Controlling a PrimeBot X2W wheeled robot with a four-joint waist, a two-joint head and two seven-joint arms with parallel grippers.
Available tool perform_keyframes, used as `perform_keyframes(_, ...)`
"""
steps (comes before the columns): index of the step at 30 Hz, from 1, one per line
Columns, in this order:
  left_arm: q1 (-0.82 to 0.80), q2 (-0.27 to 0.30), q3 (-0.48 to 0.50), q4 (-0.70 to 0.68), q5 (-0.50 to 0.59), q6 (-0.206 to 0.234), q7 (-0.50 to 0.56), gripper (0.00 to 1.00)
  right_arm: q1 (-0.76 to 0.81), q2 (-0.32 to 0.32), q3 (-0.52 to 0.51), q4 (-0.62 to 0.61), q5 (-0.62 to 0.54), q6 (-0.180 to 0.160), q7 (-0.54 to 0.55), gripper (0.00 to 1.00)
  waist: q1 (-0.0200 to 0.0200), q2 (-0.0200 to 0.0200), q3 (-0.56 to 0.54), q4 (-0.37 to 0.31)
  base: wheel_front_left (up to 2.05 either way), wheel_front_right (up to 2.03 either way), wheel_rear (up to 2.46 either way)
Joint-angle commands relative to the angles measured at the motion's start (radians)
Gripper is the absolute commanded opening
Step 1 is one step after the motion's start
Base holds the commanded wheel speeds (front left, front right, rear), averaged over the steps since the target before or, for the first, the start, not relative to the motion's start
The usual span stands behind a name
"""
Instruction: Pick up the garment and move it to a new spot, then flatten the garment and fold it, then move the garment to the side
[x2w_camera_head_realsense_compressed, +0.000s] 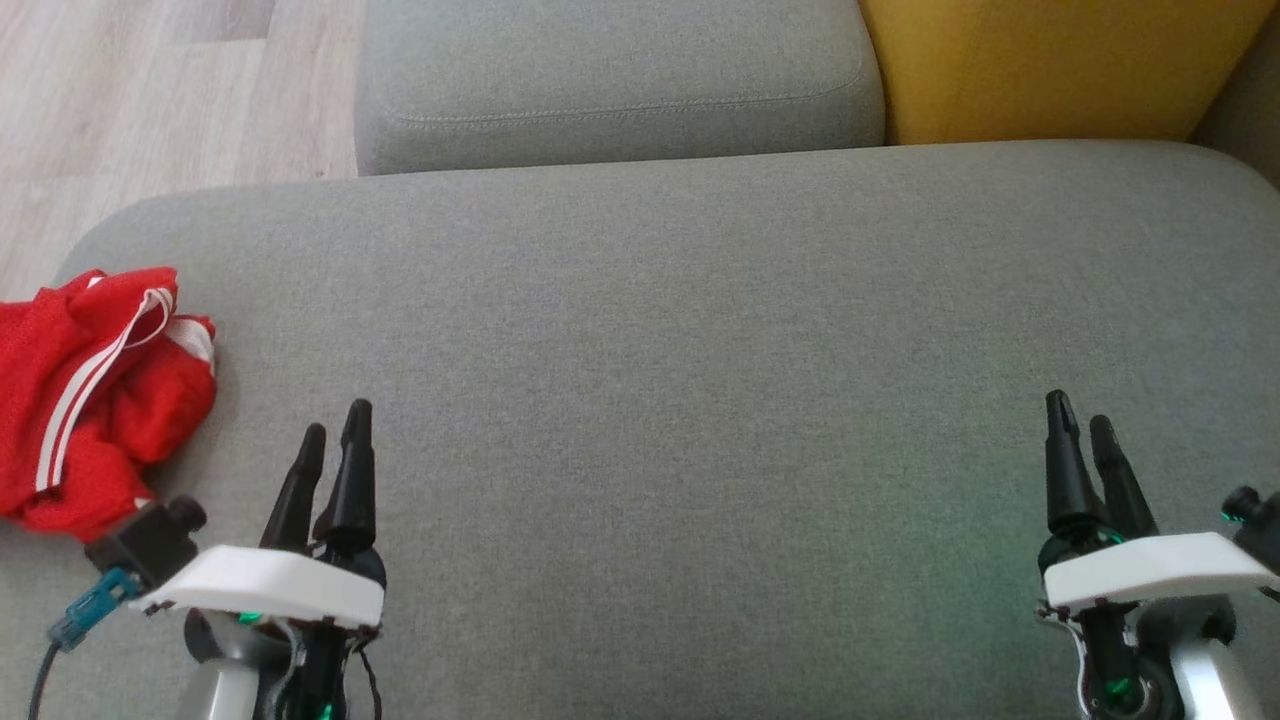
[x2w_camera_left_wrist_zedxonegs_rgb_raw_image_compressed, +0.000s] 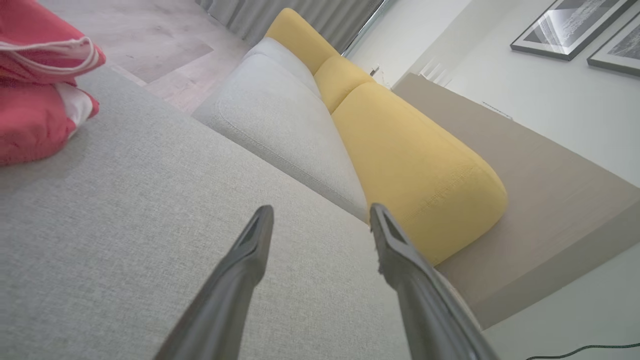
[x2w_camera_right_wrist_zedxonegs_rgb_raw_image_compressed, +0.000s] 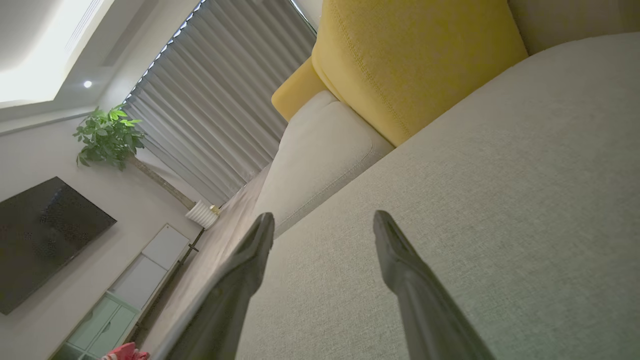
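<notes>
Red garment (x2w_camera_head_realsense_compressed: 100, 390), crumpled at left edge of sofa seat (x2w_camera_head_realsense_compressed: 640, 350).
Our jaws stand wide open, empty; we judge the left pair should pinch a thick fold.

A red garment (x2w_camera_head_realsense_compressed: 95, 390) with white stripes and white trim is seen bunched into a loose, crumpled heap. It is laid at the far left edge of the grey seat cushion (x2w_camera_head_realsense_compressed: 650, 350) and is partly cut off by the head view's left border.

Red garment (x2w_camera_head_realsense_compressed: 150, 400) cut off at the head view's left edge, yellow cushion (x2w_camera_head_realsense_compressed: 1050, 60) at its top
</notes>
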Motion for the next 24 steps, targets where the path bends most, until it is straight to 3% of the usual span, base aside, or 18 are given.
perform_keyframes(1, -0.029, 0.022, 0.013, -0.043, 0.042, 0.006, -0.016, 1.0, -0.033, -0.021, 0.016, -0.04, -0.042, 0.004, -0.015, 1.0, 0.0, 0.0, -0.001, 0.001, 0.0, 0.0, 0.0)
perform_keyframes(24, -0.01, 0.057, -0.047, -0.05, 0.324, 0.061, -0.08, 1.0, -0.023, -0.01, 0.043, -0.013, -0.359, 0.006, -0.068, 1.0, 0.0, 0.0, -0.012, 0.007, 0.0, 0.0, 0.0)
